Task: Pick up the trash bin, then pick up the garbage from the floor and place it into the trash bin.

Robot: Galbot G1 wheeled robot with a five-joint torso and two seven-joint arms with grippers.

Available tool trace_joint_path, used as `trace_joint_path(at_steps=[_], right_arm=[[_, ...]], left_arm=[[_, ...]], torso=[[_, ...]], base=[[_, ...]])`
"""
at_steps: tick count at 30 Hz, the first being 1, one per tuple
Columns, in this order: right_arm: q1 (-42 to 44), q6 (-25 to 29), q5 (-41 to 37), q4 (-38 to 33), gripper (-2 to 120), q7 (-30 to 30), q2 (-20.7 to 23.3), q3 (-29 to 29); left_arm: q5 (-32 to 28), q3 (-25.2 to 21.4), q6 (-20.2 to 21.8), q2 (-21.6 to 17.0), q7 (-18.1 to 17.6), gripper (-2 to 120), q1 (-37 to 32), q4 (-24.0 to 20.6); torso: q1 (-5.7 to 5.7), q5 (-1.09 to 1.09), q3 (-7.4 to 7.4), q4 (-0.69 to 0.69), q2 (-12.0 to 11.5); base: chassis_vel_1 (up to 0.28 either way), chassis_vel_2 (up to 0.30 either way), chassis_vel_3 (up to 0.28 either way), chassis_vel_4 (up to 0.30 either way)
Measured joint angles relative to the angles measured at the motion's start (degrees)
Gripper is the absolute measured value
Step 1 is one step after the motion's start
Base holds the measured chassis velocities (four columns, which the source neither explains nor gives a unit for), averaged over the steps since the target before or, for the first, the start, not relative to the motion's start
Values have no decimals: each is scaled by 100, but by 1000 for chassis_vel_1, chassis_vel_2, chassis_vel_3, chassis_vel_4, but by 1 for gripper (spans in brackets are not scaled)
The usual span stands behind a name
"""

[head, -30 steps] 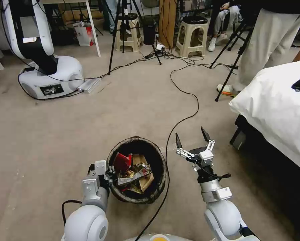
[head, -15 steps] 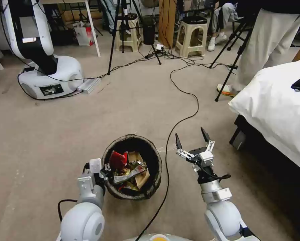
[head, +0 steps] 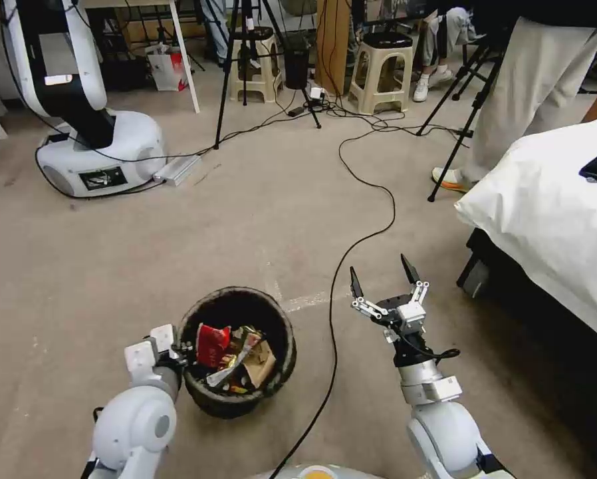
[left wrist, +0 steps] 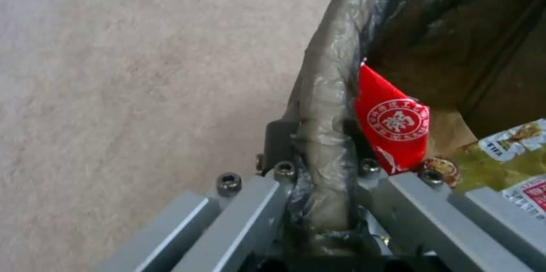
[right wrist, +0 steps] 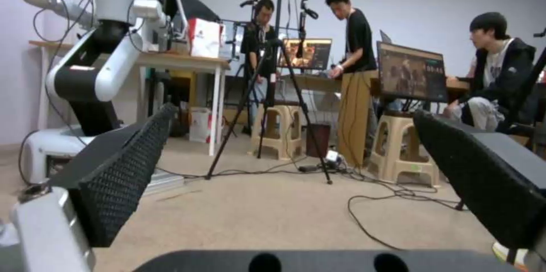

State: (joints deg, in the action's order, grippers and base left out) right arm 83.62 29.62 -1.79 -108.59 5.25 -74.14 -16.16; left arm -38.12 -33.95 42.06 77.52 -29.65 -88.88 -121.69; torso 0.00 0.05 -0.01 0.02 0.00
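Note:
The trash bin (head: 240, 291), lined with a dark bag, is low in the head view, left of centre. My left gripper (head: 177, 350) is shut on its near-left rim. In the left wrist view the left gripper (left wrist: 321, 169) has one finger on each side of the bag-covered rim of the trash bin (left wrist: 330, 93). Garbage lies inside: a crushed red packet (head: 211, 344) (left wrist: 395, 122) and colourful wrappers (head: 245, 362) (left wrist: 512, 144). My right gripper (head: 381, 274) (right wrist: 301, 178) hangs open and empty to the right of the bin, above the floor.
A black cable (head: 368, 239) runs across the carpet between the bin and my right arm. A bed with white bedding (head: 551, 219) fills the right side. Another robot's base (head: 102, 156), tripods (head: 245, 73), stools (head: 381, 66) and a standing person's legs (head: 524, 100) stand farther off.
My left gripper has carried the bin to the left and nearer to me. The right gripper has stayed open in nearly the same place.

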Motion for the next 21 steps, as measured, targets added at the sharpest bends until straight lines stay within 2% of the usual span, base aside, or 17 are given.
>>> trace_joint_path(at_steps=[11,13,15,17,19,21], right_arm=[[31,76,21,38,100,-42,-13,-6],[45,99,38,40,100,-64,-20,-7],[45,99,38,40,100,-64,-20,-7],[70,126,65,60,100,-92,-34,-5],[74,130,70,62,100,-97,-35,-2],[80,141,94,72,100,-123,-42,18]], left_arm=[[-183,-92,-7,27,6,0,107,281],[-198,-94,-7,30,5,5,145,323],[-198,-94,-7,30,5,5,145,323],[-203,-69,-2,30,18,19,171,352],[-203,-62,-2,31,22,21,173,350],[-191,-27,3,35,37,34,180,322]], torso=[[0,-2,0,0,0],[0,-4,0,-1,0],[0,-4,0,-1,0],[0,-10,1,-5,-1],[0,-9,0,-5,-1],[0,-9,1,-4,-1]], base=[[0,0,0,0],[0,0,0,0],[0,0,0,0],[0,0,0,0],[0,0,0,0],[0,0,0,0]])
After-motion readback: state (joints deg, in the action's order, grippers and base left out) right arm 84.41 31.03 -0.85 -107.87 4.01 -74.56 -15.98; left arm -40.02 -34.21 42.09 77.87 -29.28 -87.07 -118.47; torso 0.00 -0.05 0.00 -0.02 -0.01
